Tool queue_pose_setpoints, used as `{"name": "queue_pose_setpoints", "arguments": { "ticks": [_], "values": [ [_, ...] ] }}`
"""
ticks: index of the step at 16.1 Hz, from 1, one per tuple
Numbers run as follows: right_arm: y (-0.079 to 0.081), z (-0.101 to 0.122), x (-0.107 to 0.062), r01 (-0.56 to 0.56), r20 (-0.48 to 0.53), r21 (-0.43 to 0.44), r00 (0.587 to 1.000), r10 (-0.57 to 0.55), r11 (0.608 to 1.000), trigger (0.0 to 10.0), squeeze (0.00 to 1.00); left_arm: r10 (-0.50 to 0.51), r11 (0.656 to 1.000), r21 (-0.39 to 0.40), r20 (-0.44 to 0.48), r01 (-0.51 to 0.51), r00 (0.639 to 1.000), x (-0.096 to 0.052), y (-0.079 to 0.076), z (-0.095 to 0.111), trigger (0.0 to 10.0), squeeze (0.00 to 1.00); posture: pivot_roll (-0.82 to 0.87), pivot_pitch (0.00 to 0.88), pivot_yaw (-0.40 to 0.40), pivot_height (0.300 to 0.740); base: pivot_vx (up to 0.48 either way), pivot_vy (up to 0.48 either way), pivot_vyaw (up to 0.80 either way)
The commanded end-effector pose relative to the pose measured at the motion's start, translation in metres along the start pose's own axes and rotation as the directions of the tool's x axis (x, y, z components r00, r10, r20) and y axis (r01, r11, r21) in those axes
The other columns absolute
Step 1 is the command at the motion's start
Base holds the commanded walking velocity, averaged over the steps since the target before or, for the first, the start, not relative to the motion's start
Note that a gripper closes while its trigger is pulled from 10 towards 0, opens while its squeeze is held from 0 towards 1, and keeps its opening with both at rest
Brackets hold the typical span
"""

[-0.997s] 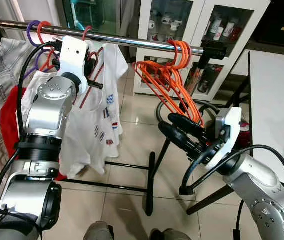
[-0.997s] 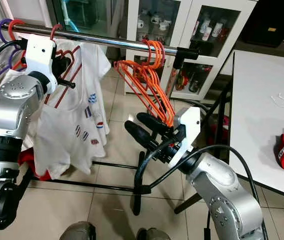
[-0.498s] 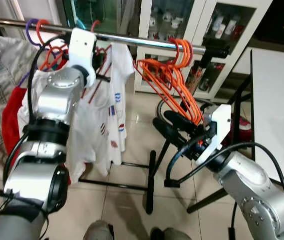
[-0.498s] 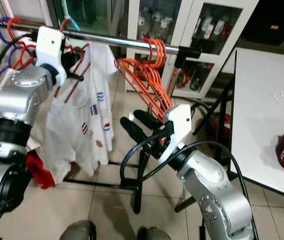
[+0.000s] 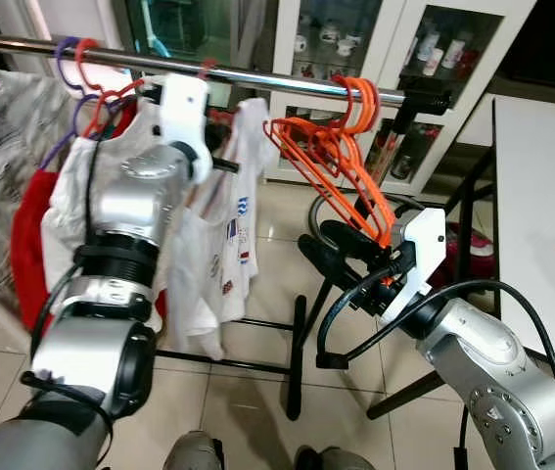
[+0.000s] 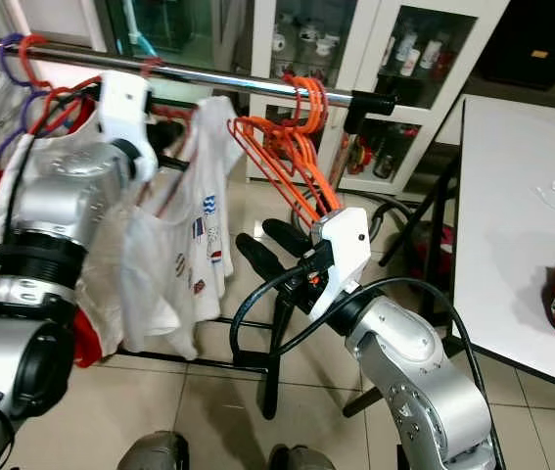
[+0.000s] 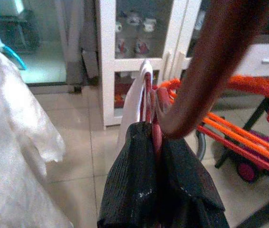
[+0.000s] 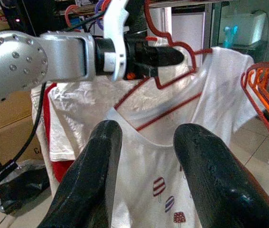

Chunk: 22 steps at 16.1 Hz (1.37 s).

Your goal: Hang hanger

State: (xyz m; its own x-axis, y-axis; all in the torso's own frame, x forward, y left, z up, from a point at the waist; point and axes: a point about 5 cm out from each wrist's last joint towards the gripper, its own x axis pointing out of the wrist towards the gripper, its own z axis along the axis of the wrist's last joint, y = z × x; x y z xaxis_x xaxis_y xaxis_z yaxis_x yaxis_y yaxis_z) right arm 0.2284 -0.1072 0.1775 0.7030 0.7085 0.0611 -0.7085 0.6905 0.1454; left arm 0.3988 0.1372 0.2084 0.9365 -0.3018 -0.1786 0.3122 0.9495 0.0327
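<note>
While the left tool [image 8: 172, 56] is raised just under the rail [image 5: 287, 80], its fingers are clamped on a red hanger [image 7: 155, 107] carrying a white shirt [image 6: 174, 255]. Beside it, orange hangers [image 5: 341, 147] hang on the rail. Lower down, the right tool [image 5: 324, 250] points toward the shirt, fingers apart.

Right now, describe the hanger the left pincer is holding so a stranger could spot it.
Find the metal clothes rail. Near its middle, the left pincer grips a red hanger. Unlike the bare orange hangers bunched to its right, it carries a white T-shirt with small printed shapes.
</note>
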Motion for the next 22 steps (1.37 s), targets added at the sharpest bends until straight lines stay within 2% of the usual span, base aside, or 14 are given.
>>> {"name": "queue_pose_setpoints", "arguments": {
  "ticks": [1, 3, 6, 10, 12, 14, 16, 18, 21, 22],
  "values": [
    [-0.002, 0.001, -0.001, 0.013, 0.002, -0.006, 1.0, -0.013, 1.0, 10.0, 0.0, -0.039, 0.999, 0.011, -0.035, 0.04, 0.999, 0.004, -0.01, -0.007, 10.0, 0.0, 0.02, 0.061, -0.052, 0.74, 0.0, 0.0, 0.0],
    [-0.006, 0.002, 0.001, 0.02, 0.005, -0.017, 1.0, -0.02, 1.0, 10.0, 0.0, -0.064, 0.998, 0.008, -0.015, 0.065, 0.998, 0.01, -0.021, 0.002, 10.0, 0.0, 0.02, 0.058, -0.051, 0.74, 0.0, 0.0, 0.0],
    [-0.009, 0.005, 0.002, 0.029, 0.009, -0.031, 1.0, -0.029, 0.999, 10.0, 0.0, -0.073, 0.997, 0.02, -0.002, 0.073, 0.997, 0.015, -0.028, 0.009, 10.0, 0.0, 0.01, 0.058, -0.046, 0.74, 0.0, 0.0, 0.0],
    [-0.007, 0.005, 0.001, 0.035, 0.014, -0.03, 0.999, -0.035, 0.999, 10.0, 0.0, 0.015, 0.995, 0.093, 0.092, -0.024, 0.996, 0.016, -0.024, 0.029, 10.0, 0.0, 0.02, 0.065, -0.045, 0.74, 0.0, 0.0, 0.0],
    [-0.006, 0.004, 0.0, 0.034, 0.013, -0.028, 0.999, -0.034, 0.999, 10.0, 0.0, 0.015, 0.993, 0.113, 0.097, -0.026, 0.995, 0.012, -0.025, 0.024, 10.0, 0.0, 0.02, 0.067, -0.045, 0.74, 0.0, 0.0, 0.0],
    [-0.005, 0.004, 0.0, 0.037, 0.013, -0.03, 0.999, -0.036, 0.999, 10.0, 0.0, 0.028, 0.993, 0.115, 0.103, -0.04, 0.994, 0.004, -0.028, 0.01, 10.0, 0.0, 0.02, 0.075, -0.046, 0.74, 0.0, 0.0, 0.0],
    [-0.005, 0.004, -0.001, 0.036, 0.014, -0.026, 0.999, -0.036, 0.999, 10.0, 0.0, 0.066, 0.988, 0.125, 0.173, -0.088, 0.983, -0.007, -0.033, -0.001, 10.0, 0.0, 0.03, 0.079, -0.053, 0.74, 0.0, 0.0, 0.0],
    [-0.006, 0.005, 0.001, 0.036, 0.027, -0.017, 0.999, -0.036, 0.999, 10.0, 0.0, 0.143, 0.975, 0.117, 0.311, -0.187, 0.94, -0.014, -0.035, 0.0, 10.0, 0.0, 0.03, 0.081, -0.059, 0.74, 0.0, 0.0, 0.0],
    [-0.007, 0.007, 0.003, 0.036, 0.037, -0.008, 0.999, -0.036, 0.999, 10.0, 0.0, 0.183, 0.968, 0.107, 0.315, -0.227, 0.931, -0.013, -0.033, 0.001, 10.0, 0.0, 0.03, 0.078, -0.059, 0.74, 0.0, 0.0, 0.0],
    [-0.008, 0.008, 0.003, 0.036, 0.04, -0.01, 0.999, -0.035, 0.999, 10.0, 0.0, 0.172, 0.962, 0.143, 0.347, -0.233, 0.922, -0.009, -0.033, 0.012, 10.0, 0.0, 0.02, 0.078, -0.059, 0.74, 0.0, 0.0, 0.0]
  ]
}}
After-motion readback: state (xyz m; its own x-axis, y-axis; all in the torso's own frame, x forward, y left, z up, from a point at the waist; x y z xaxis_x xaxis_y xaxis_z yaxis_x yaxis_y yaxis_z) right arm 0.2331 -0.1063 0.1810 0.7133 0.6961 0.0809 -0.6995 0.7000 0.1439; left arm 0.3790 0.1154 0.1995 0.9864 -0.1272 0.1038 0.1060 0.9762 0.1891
